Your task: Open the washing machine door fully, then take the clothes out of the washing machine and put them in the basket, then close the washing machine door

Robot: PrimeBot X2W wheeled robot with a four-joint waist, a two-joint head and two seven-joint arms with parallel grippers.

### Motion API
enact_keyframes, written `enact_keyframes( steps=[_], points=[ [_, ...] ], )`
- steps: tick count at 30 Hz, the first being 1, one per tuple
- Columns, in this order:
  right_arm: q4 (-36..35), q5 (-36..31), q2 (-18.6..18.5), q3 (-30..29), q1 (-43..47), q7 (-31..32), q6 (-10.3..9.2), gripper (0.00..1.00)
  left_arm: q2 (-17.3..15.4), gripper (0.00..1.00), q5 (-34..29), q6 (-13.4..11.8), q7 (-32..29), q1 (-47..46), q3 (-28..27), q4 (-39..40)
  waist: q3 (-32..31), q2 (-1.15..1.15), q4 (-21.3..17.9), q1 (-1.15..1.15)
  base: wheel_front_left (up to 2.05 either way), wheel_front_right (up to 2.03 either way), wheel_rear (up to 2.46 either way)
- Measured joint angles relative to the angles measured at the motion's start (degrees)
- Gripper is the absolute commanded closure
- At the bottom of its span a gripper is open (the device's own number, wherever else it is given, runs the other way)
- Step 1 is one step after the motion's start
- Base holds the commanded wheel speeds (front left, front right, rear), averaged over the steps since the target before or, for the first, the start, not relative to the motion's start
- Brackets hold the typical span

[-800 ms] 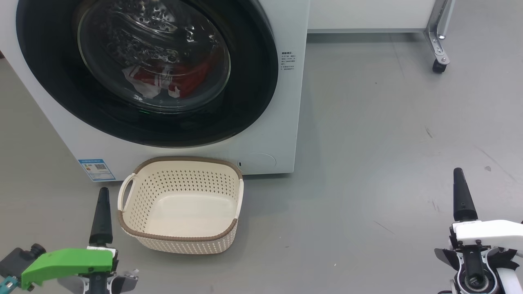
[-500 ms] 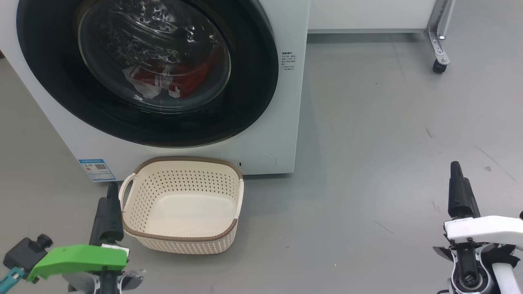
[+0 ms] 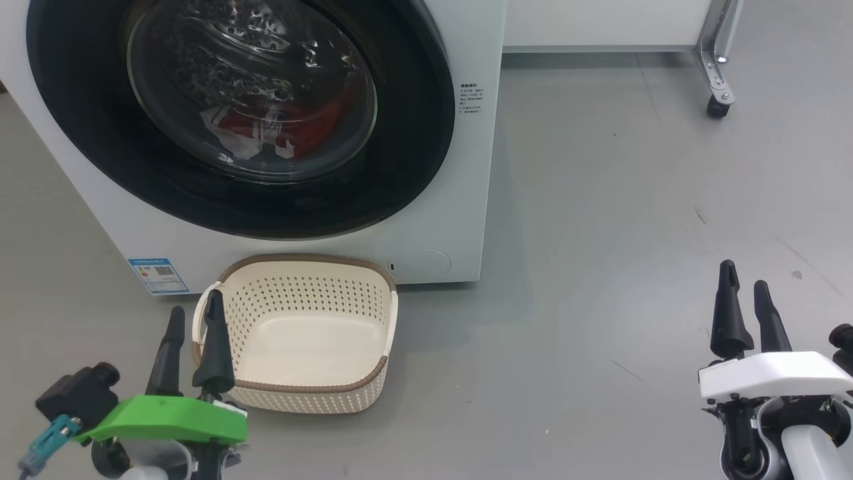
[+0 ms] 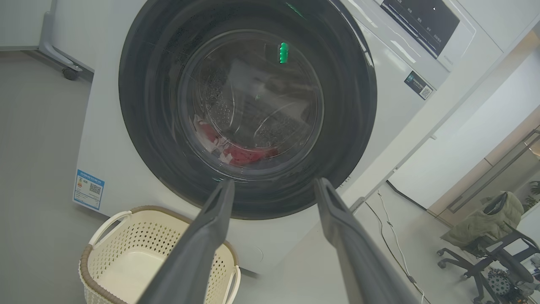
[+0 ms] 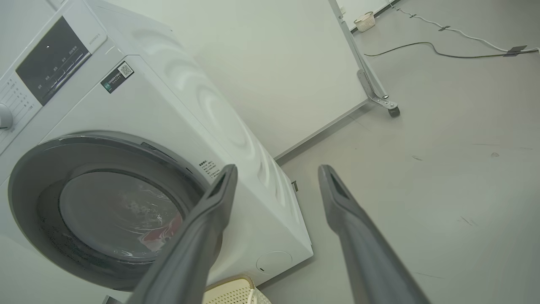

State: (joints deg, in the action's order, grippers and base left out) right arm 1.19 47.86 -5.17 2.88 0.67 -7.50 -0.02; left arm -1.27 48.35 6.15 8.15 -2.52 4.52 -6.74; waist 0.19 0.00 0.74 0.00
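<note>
The white washing machine (image 3: 466, 200) stands ahead with its black-rimmed round door (image 3: 413, 153) shut flat against the front. Red and white clothes (image 3: 266, 130) show through the glass, low in the drum, and again as clothes (image 4: 240, 154) in the left wrist view. The cream basket (image 3: 300, 390) sits on the floor right below the door, with nothing in it. My left gripper (image 3: 194, 319) hovers open by the basket's left handle, holding nothing. My right gripper (image 3: 745, 292) is open over bare floor far to the right, holding nothing.
A metal frame leg on a castor (image 3: 716, 107) stands at the back right beside a white panel. Grey floor (image 3: 633, 233) stretches to the right of the machine. An office chair with a coat (image 4: 489, 236) and a floor cable (image 4: 392, 249) lie off to the machine's side.
Both wrists have turned, so each gripper now shows two spread fingers instead of one. The left gripper has shifted right toward the basket's handle; the right has shifted slightly left.
</note>
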Motion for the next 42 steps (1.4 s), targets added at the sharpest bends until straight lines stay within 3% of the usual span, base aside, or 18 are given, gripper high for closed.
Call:
enact_keyframes(
  steps=[14, 28, 32, 42],
  points=[
    [-0.3, -12.9, -0.9, 4.0, 1.1, -1.5, -3.12, 0.00, -0.7, 0.00, -18.8, -3.4, 2.8, 0.0, 5.1, -1.1, 0.3, 0.00, -0.1, 0.00, 0.00, 0.00, 0.00],
    [-0.1, -24.8, -2.0, 7.4, 2.3, -1.7, -5.67, 0.00, -1.1, 0.00, -32.8, -7.4, 5.4, 0.0, 8.8, -4.9, 0.3, 0.00, -0.4, 0.00, 0.00, 0.00, 0.00],
    [0.0, -27.6, -2.3, 8.2, 2.3, -1.4, -6.19, 0.00, -1.2, 0.00, -35.3, -8.0, 6.1, 0.0, 9.6, -6.1, 0.4, 0.00, -0.4, 0.00, 0.00, 0.00, 0.00],
    [0.5, -27.7, -1.6, 8.4, 2.3, -0.5, -6.22, 0.00, -1.2, 0.00, -35.1, -8.4, 6.2, -0.1, 10.0, -7.9, 0.8, 0.00, -0.3, 0.00, 0.00, 0.00, 0.00]
  ],
)
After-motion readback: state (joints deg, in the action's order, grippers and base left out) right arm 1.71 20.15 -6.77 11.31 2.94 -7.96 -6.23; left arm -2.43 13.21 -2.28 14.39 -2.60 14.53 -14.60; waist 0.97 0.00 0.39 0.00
